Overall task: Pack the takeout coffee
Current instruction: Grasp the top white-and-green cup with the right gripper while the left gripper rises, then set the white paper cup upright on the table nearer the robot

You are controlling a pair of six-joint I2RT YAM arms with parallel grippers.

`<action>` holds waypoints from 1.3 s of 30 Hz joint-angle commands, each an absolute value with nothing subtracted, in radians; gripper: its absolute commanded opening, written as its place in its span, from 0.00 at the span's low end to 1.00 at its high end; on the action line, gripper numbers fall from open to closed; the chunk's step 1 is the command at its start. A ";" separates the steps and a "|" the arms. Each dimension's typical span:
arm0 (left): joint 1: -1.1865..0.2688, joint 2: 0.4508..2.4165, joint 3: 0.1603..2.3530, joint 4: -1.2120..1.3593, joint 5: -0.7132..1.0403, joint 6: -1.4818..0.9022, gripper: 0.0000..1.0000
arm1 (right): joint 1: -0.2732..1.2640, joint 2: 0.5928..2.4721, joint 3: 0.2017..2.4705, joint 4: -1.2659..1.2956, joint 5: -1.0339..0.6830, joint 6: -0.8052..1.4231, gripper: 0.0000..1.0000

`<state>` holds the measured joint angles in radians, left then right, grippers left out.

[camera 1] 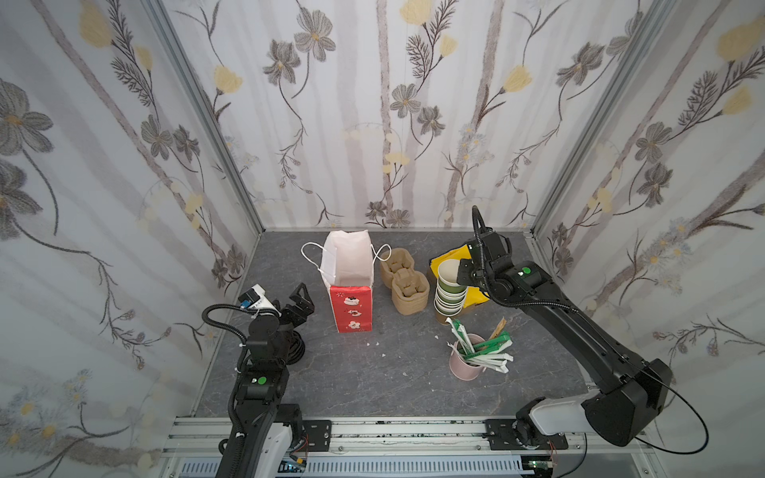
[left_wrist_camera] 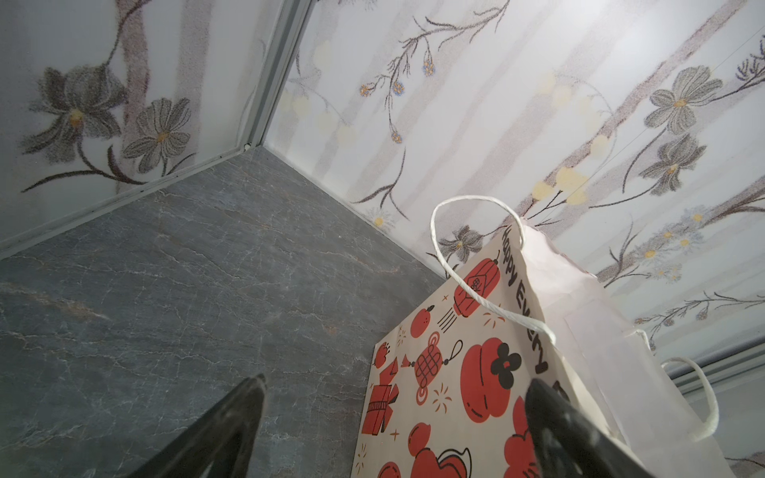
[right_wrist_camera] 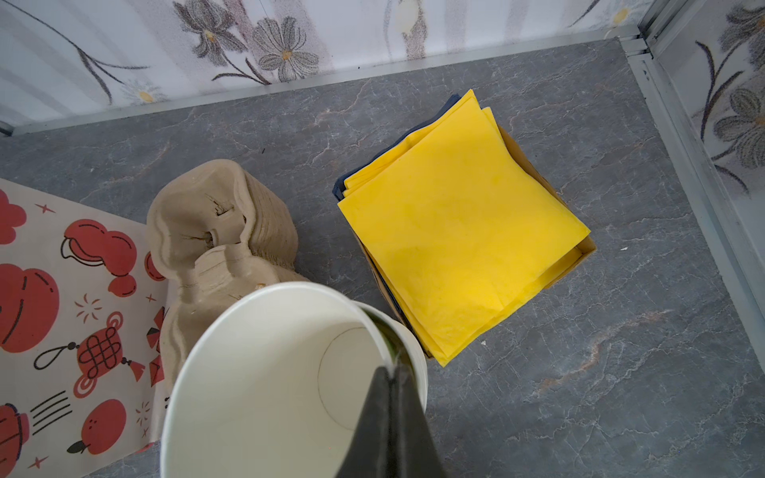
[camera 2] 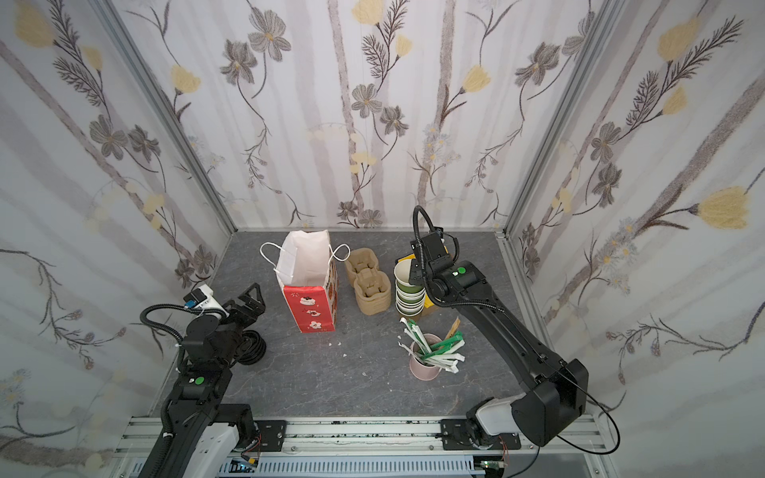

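- Grey stone-patterned tabletop [camera 1: 393, 380] is lying between floral-papered walls and is bearing every item in both top views.
- Paper bag [camera 1: 350, 306], red-fronted with white cord handles, is standing upright and open, left of centre toward the rear.
- Stacked pulp cup carriers [camera 1: 407, 287] are sitting just beside the bag, on its right.
- Stack of lidless cups [camera 1: 449, 300], green-sided and white-lined, is standing right of the carriers; the top cup [right_wrist_camera: 269, 372] is tilting out of the stack.
- Right gripper [right_wrist_camera: 389, 368] is pinching the top cup's rim, with its fingers pressing together on the paper wall, one inside the cup and one outside.
- Yellow napkins [right_wrist_camera: 459, 231] are lying in a cardboard box [right_wrist_camera: 588, 252] behind the stack.
- Pink cup [camera 1: 465, 368] is holding wrapped straws, nearer the front edge.
- Left gripper [camera 1: 300, 300] is hovering just left of the bag, with its fingers spreading wide and gripping nothing.
- Takeout coffee is an item whose place cannot be told from these views.
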<state>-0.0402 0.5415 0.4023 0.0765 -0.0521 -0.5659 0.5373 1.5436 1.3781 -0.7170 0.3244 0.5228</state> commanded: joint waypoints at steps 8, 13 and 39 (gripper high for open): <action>-0.040 0.540 0.423 0.082 -0.052 -0.583 1.00 | 0.537 1.458 1.380 -0.646 0.366 0.542 0.00; -0.040 0.536 0.419 0.072 -0.054 -0.597 1.00 | 0.538 1.399 1.382 -0.632 0.379 0.537 0.00; -0.038 0.458 0.371 -0.053 -0.053 -0.713 1.00 | 1.221 1.275 1.128 -0.245 0.392 0.298 0.00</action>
<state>-0.0391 0.4625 0.3737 -0.0441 -0.0444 -0.6930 1.1599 1.2400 1.1622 -0.3950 0.3744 0.3542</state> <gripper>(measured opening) 0.994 0.049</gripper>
